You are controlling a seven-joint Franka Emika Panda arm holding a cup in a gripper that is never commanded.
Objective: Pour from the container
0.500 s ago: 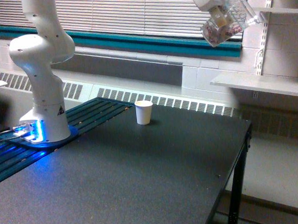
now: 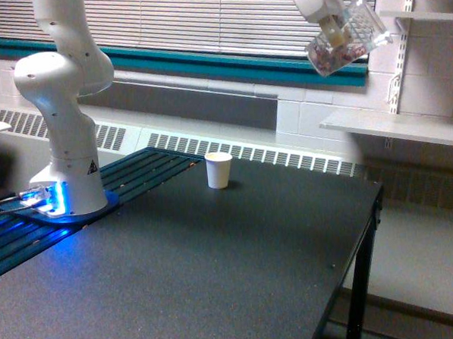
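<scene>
High at the exterior view's upper right, well above the desk, the small clear plastic container (image 2: 346, 38) with brownish-pink granular bits hangs tilted in the air, the bits gathered toward its lower left end. The white gripper (image 2: 333, 29) has its jaws closed on the container, gripping it from the upper left. Below and to the left, well apart from the container, a small white paper cup (image 2: 219, 171) stands upright on the dark speckled desk (image 2: 217, 276), near its far edge. Farther left, the arm's white base (image 2: 67, 140) rises from a blue-lit mount on the desk. Behind all this run window blinds (image 2: 203, 19), and a white wall shelf (image 2: 399, 126) sits at the right.
</scene>
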